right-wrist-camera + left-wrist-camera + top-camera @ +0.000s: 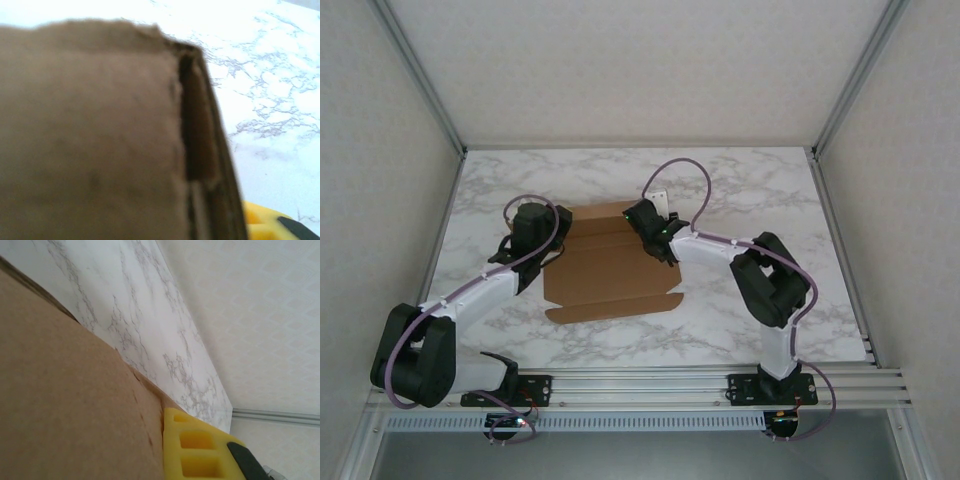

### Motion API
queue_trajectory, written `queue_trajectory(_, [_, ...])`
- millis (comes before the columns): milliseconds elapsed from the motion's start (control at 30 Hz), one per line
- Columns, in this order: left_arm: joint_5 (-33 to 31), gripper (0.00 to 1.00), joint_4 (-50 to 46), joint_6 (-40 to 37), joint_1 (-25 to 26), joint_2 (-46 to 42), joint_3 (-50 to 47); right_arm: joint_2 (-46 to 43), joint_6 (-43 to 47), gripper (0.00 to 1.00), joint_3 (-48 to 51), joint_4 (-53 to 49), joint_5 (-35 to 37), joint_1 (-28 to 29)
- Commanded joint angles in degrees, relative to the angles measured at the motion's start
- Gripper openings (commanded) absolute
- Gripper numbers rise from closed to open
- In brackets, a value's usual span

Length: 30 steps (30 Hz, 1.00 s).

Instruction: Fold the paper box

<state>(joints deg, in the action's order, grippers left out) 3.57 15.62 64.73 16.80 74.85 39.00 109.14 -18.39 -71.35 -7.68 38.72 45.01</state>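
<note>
1x paper box (610, 270), plain brown matte cardboard, die-cut, rectangular, w/ creases across the panel and a long near flap lying flat; sits mid-desk between the 2 arms. Desk (740, 190) = white marble-pattern top w/ grey veining, smooth. Left gripper (542, 258) at the box's left edge: pressed together, pinching the box. In left wrist view the cardboard face (65, 400) lies flush against 1 yellow pad (200, 450), which is blocky w/ square cut-outs and a black part beside it; the 2nd finger is hidden behind the board. Right gripper (642, 220) at the box's far right corner. Right wrist view is blurry: fibrous cut cardboard edge (90, 135) up close, a dark slot between layers, a bit of yellow pad (257, 222) at bottom right. Can't tell if that gripper is spread or gripping. 2 purple cables, 1 per arm.
</note>
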Motion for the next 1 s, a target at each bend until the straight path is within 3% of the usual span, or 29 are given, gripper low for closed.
queue_trajectory(0, [1.6,0.00,-5.8,-1.4,0.7,1.5,0.2,-5.1,8.1,0.52,7.3,8.2,-8.6,-1.9])
queue_trajectory(133, [1.6,0.00,-5.8,-1.4,0.7,1.5,0.2,-12.5,15.3,0.80,17.0,21.3,-21.0,-3.9])
queue_trajectory(167, [1.5,0.00,-5.8,-1.4,0.6,1.4,0.2,-13.9,15.7,0.81,18.4,23.0,-22.4,-4.2])
queue_trajectory(400, [1.3,0.00,-5.6,-1.3,0.7,1.0,0.2,-20.4,16.2,0.79,26.5,29.6,-30.5,-8.4])
queue_trajectory(500, [1.3,0.00,-5.6,-1.2,0.7,0.8,0.2,-19.8,17.5,0.77,28.8,32.6,-28.3,-8.5])
queue_trajectory(700, [1.4,0.00,-5.7,-1.1,0.6,0.6,0.2,-17.8,18.7,0.78,32.9,41.3,-33.9,-9.5])
queue_trajectory(967, [1.3,0.00,-5.7,-1.1,0.7,0.2,0.1,-11.6,17.6,0.70,26.8,37.2,-29.8,-9.3])
